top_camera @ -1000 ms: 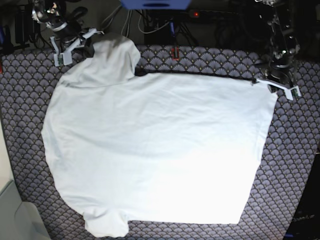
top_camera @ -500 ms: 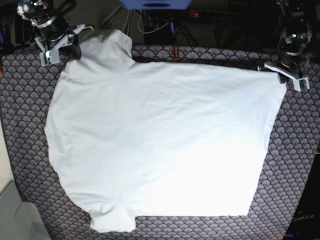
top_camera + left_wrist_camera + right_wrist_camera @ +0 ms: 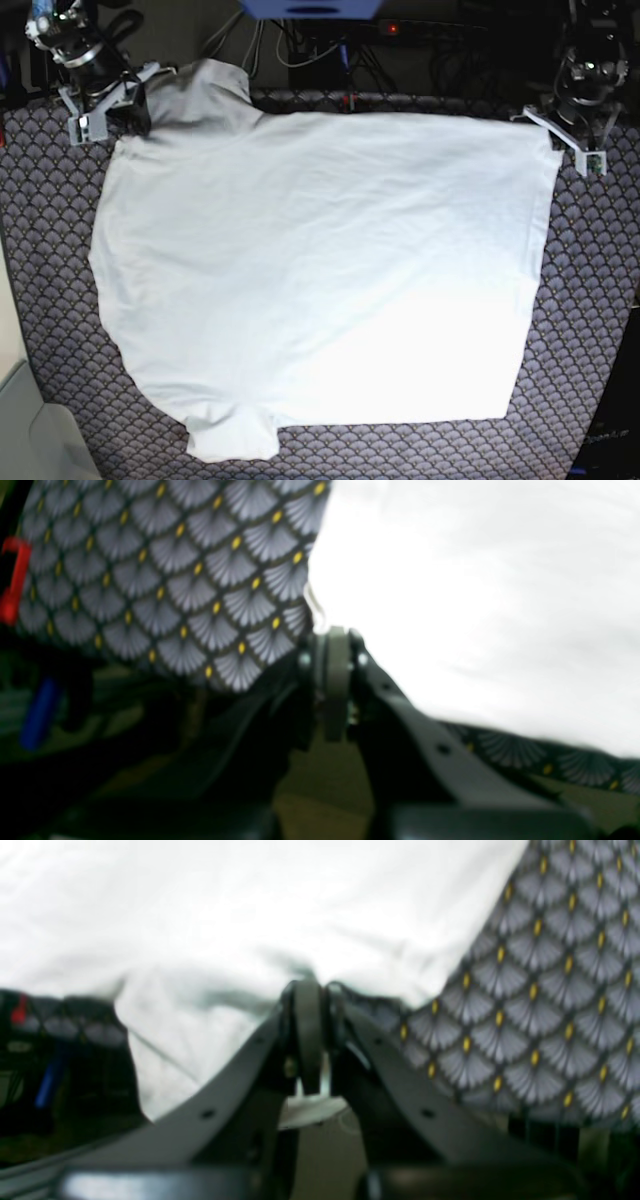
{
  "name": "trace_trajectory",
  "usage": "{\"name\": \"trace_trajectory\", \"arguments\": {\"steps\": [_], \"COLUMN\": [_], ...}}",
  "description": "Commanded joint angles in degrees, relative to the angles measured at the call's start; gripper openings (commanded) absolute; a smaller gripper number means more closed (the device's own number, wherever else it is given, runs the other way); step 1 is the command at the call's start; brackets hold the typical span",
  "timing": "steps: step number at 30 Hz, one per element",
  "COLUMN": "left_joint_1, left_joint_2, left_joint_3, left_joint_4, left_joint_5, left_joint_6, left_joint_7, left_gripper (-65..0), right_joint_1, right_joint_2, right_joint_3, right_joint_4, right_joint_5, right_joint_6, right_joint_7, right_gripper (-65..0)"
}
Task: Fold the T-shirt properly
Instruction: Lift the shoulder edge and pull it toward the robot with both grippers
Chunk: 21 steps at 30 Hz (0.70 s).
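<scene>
Left end effector (image 3: 572,143): at the far right corner of the table (image 3: 590,300), its fingers pressed together on the T-shirt (image 3: 320,270) at that garment's far right corner. In the left wrist view the end effector (image 3: 336,645) meets the white cloth (image 3: 475,590) right at its edge, with the patterned table cover (image 3: 165,580) beside it.
Right end effector (image 3: 100,105): at the far left corner of the table, clamped on the cloth near the sleeve (image 3: 205,90). In the right wrist view the end effector (image 3: 307,990) pinches a bunched fold of the T-shirt (image 3: 250,905), and the table cover (image 3: 550,1005) lies just beside it.
T-shirt, near part: the near sleeve (image 3: 232,435) sticks out toward the near edge of the table, left of centre; the near side runs along that edge toward the near right corner.
T-shirt, middle: spread flat and white over most of the table, with only faint creases.
T-shirt, far part: the far side is stretched nearly straight between the two end effectors along the far edge; the far sleeve rises in shadow at the far left corner.
Table: covered in a dark cloth with a grey fan-scale pattern and yellow dots, showing on the left, right and near sides of the garment.
Beyond the far edge: dark cables (image 3: 300,50) and a blue object (image 3: 310,8), too dim to make out.
</scene>
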Motion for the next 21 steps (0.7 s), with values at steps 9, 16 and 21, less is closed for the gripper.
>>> {"name": "trace_trajectory", "arguments": {"steps": [9, 16, 21], "left_joint_1": [-5.6, -11.05, -16.85], "left_joint_2": [-1.57, -1.39, -1.22], "left_joint_3": [-0.05, 0.3, 0.3], "left_joint_4": [1.4, 0.26, -1.94], "left_joint_5": [0.34, 0.34, 0.34], "left_joint_6": [0.27, 0.27, 0.27], "left_joint_7": [-0.69, 1.42, 6.43], "left_gripper": [-64.3, -64.3, -64.3], "right_joint_1": [3.87, 8.97, 13.11], "right_joint_2": [3.52, 4.31, 5.37], "right_joint_3": [0.48, 0.39, 0.22], "right_joint_4": [1.65, 1.21, 1.03], "right_joint_5": [0.24, 0.06, -0.02], "right_joint_6": [0.26, 0.26, 0.26], "right_joint_7": [0.75, 0.57, -3.39], "right_gripper": [-65.0, -65.0, -65.0]}}
